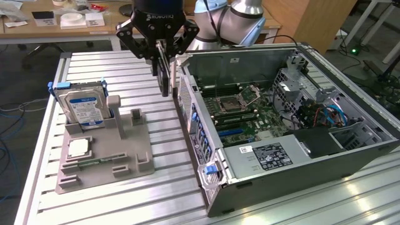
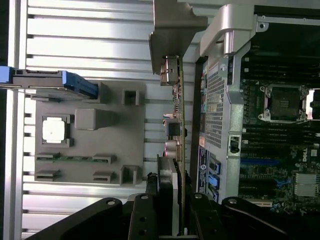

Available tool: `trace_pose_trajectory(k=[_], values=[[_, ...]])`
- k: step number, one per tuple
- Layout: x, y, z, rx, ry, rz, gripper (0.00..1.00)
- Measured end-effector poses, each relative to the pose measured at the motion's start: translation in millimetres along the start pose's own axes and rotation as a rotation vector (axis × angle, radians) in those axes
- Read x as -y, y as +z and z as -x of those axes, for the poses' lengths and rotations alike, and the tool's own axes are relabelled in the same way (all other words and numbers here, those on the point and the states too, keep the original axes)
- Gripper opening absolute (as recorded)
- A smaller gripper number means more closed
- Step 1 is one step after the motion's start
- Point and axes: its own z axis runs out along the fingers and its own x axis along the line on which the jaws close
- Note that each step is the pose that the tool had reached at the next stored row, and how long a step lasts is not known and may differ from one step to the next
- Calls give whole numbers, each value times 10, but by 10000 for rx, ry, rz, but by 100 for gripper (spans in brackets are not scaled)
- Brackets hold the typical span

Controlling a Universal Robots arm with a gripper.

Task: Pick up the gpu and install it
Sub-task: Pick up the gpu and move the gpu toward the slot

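Slatted metal desk (image 1: 125,201) runs from the front edge back to everything else, and on it lies the open computer case (image 1: 300,178), side panel off, motherboard facing up.

On the exterior view's left of the case sits the grey holder tray (image 1: 106,164), with a hard drive (image 1: 84,105) standing in its rear slot and a processor chip (image 1: 78,147) lying flat in a pocket.

Between tray and case, in the air, hangs the gpu (image 1: 165,84). The pincer (image 1: 162,58) is clamped on its upper part, so the card hangs on edge. In the wrist view the gpu (image 2: 181,125) appears edge-on just outside the case's perforated rear wall, with the pincer (image 2: 175,210) closed around it and its silver end bracket (image 2: 175,25) at the far end.

My main worry is that rear wall. The card sits close beside it, so a sideways move without enough height would probably catch the lower edge or bracket on the rim. A knock there could twist the card in the grip, since a thin flat board offers little to hold.

A tilted card would likely meet the blue expansion slot (image 1: 240,131) crooked, and pressing down then risks bending contacts. The bracket could also jam against the rear opening.
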Motion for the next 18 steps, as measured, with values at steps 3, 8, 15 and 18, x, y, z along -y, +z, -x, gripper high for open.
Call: trace_pose_trajectory(k=[3, 8, 15, 18], values=[[2, 0, 56, 0, 0, 0, 28], [4, 1, 153, 0, 1, 0, 28], [8, 1, 287, 0, 0, 0, 28], [10, 2, 343, 0, 0, 0, 28]])
